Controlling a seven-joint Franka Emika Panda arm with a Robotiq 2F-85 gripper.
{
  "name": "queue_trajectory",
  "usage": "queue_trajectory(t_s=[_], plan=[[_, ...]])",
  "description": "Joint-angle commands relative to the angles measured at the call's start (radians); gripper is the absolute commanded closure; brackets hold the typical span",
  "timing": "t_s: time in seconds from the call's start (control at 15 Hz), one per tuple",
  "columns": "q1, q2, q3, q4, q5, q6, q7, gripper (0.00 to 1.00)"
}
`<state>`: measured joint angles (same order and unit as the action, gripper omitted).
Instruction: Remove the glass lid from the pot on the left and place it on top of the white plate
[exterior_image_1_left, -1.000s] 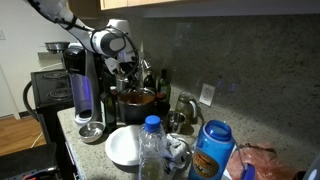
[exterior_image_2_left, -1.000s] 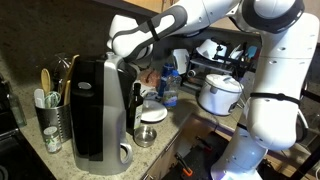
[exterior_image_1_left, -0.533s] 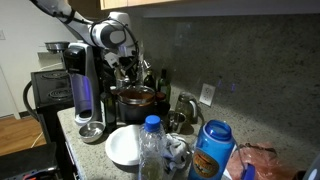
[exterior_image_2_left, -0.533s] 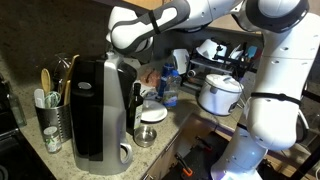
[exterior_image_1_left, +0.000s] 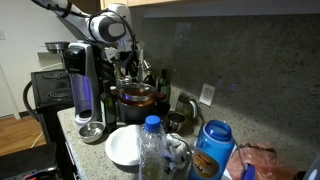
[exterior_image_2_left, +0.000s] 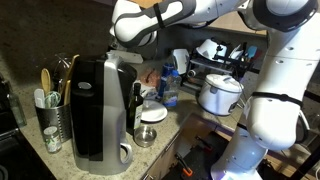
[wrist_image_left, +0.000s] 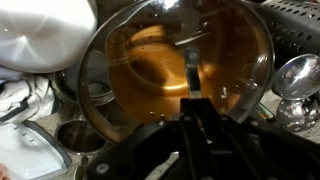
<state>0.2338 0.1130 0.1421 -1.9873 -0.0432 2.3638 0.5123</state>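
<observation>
The copper pot (exterior_image_1_left: 138, 102) stands on the counter next to the black coffee machine. In the wrist view the clear glass lid (wrist_image_left: 120, 60) fills most of the frame, with the pot's copper inside (wrist_image_left: 150, 75) showing through it. My gripper (wrist_image_left: 195, 108) is shut on the lid at its handle. In an exterior view the gripper (exterior_image_1_left: 126, 68) hangs just above the pot, with the lid (exterior_image_1_left: 139, 91) tilted over the pot's mouth. The white plate (exterior_image_1_left: 124, 146) lies in front of the pot and shows in the wrist view (wrist_image_left: 40, 30) at the upper left.
The tall black coffee machine (exterior_image_1_left: 84, 85) (exterior_image_2_left: 100, 110) stands close beside the pot. A blue-capped water bottle (exterior_image_1_left: 152, 150) and a blue drinking bottle (exterior_image_1_left: 212, 150) stand near the plate. Metal cups (wrist_image_left: 297, 75) sit beside the pot. A utensil holder (exterior_image_2_left: 45, 115) and a white cooker (exterior_image_2_left: 220, 93) are farther off.
My gripper has moved upward over the pot, and the glass lid has come up with it, tilted above the pot's rim.
</observation>
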Motion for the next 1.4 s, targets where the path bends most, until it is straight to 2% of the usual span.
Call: queue_trajectory(t_s=[0.0,0.6,1.33], plan=[[-0.019,-0.08,-0.018,-0.045,-0.021,-0.019,0.058,0.96],[-0.112,-0.2,-0.061,-0.188,-0.05,-0.014,0.133,0.96],[-0.205,-0.294,-0.062,-0.296,-0.046,-0.011,0.164,0.96]])
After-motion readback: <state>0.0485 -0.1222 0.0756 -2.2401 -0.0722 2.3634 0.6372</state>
